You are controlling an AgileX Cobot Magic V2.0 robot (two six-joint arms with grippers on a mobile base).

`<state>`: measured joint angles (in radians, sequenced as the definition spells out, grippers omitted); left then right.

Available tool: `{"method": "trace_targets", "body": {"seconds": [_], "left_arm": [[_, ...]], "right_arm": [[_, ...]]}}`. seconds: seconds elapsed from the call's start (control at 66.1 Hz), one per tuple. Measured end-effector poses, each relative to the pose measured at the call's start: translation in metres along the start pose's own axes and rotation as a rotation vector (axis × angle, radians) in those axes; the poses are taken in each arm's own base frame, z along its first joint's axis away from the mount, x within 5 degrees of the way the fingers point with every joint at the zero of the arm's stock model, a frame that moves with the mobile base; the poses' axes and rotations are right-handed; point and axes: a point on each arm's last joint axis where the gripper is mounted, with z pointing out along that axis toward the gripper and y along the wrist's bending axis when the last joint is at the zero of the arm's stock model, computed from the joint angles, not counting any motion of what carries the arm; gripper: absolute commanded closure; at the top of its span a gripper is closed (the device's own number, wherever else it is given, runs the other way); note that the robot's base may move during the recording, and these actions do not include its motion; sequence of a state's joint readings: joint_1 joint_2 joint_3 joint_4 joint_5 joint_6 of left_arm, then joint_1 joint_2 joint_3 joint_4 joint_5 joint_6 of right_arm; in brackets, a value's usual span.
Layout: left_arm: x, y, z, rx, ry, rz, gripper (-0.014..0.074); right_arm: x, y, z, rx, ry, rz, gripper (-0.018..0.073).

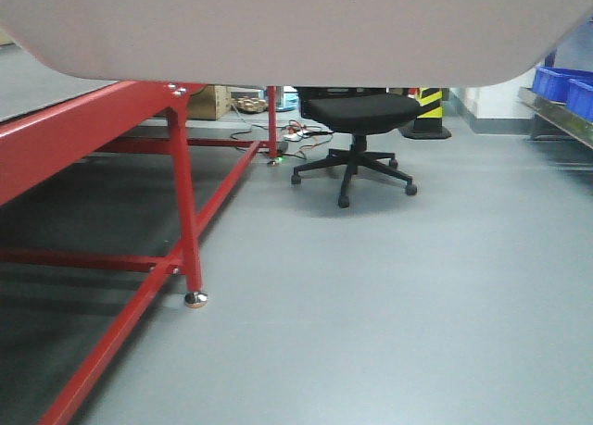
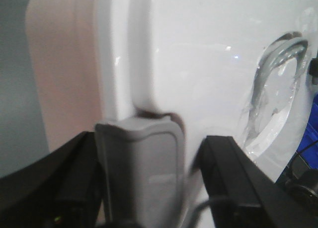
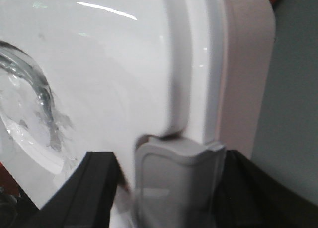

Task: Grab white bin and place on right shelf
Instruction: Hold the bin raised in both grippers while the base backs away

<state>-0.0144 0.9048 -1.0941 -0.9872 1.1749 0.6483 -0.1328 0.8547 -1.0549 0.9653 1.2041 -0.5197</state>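
Note:
The white bin [image 1: 278, 27] hangs above the floor, and its pale underside fills the top of the front view. In the left wrist view its glossy lid [image 2: 198, 64] fills the frame. My left gripper [image 2: 149, 156] is shut on the bin, its black fingers either side of a grey latch [image 2: 139, 173] at the lid's edge. In the right wrist view my right gripper [image 3: 171, 166] holds the white bin [image 3: 99, 64] the same way, around the other grey latch [image 3: 174, 188]. The right shelf [image 1: 556, 119] shows at the far right edge, shiny steel.
A red metal-framed table [image 1: 93, 119] stands on the left with a leg at mid-floor. A black office chair [image 1: 357, 115] sits straight ahead. Blue bins [image 1: 561, 81] rest on the steel shelf. A yellow-black bollard [image 1: 429, 110], a cardboard box [image 1: 211, 101] and floor cables [image 1: 292, 133] lie beyond.

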Motion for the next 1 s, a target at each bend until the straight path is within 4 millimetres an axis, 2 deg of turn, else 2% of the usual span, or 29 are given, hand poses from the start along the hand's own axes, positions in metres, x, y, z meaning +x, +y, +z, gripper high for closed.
{"method": "trace_targets", "body": {"seconds": [0.998], "left_arm": [[0.0, -0.0002, -0.0001, 0.0, 0.0, 0.0, 0.0323]], "right_arm": [[0.0001, 0.0001, 0.0, -0.001, 0.002, 0.002, 0.0122]]}}
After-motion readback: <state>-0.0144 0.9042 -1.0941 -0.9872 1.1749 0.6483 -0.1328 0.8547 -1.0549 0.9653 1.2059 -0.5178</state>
